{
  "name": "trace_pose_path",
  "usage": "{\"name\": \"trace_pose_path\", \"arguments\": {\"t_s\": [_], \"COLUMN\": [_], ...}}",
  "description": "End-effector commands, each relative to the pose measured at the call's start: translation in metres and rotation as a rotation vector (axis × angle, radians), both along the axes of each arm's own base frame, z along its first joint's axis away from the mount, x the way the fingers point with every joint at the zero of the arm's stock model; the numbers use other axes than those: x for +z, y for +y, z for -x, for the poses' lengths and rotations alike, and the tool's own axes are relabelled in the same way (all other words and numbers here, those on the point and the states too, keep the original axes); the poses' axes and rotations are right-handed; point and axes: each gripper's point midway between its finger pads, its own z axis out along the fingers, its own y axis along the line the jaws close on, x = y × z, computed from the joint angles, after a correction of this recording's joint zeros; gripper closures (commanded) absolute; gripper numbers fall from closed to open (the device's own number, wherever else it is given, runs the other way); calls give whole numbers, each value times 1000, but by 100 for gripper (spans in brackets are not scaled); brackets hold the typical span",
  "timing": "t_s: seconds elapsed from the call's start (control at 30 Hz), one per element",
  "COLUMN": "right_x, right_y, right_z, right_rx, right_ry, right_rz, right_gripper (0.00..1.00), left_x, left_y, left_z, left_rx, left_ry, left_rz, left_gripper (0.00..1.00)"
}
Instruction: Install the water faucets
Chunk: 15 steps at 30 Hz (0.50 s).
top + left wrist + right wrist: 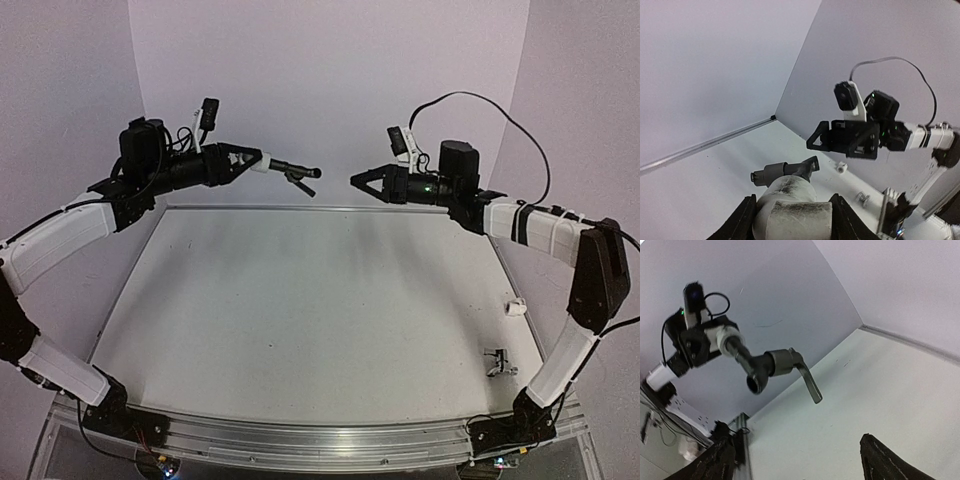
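Note:
My left gripper (252, 160) is shut on a white cylindrical fitting (790, 212), held in the air over the table's far edge. The dark grey faucet (297, 172) sticks out of the fitting's end, its lever (810, 384) hanging down. My right gripper (356, 180) faces it from the right, open and empty, a short gap away from the faucet's tip. In the right wrist view the faucet (774, 365) floats above my wide-apart fingertips (884, 461). The silver faucet (495, 362) lies on the table at the near right.
A second small white fitting (516, 308) lies by the table's right edge (530, 330), beyond the silver faucet. Grey walls close the back and both sides. The right arm's cable loops above its wrist.

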Motion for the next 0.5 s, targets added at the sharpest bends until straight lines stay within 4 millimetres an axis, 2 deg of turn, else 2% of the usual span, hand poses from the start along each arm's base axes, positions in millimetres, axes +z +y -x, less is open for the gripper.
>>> {"name": "trace_pose_path", "arguments": {"t_s": [0.0,0.17,0.27,0.4,0.47], "right_x": [53,57,60,73,79], "right_y": [-1,24,41,50,53], "right_z": [19,25,31,35,44], "right_rx": [19,-9,-57,-54,-8], "right_ry": [-647,-958,-1092,-1138,-1129], "right_rz": [133,235,269,236,194], "right_gripper": [12,12,12,11,11], "left_x": [66,66,63,57,53], "left_y": [19,9,10,12,12], "left_z": [12,22,26,34,37], "left_rx": [36,-102,-131,-167,-170], "left_ry": [215,430,516,571,581], "left_rz": [296,353,374,361,349], "left_gripper": [100,100,100,100,100]}}
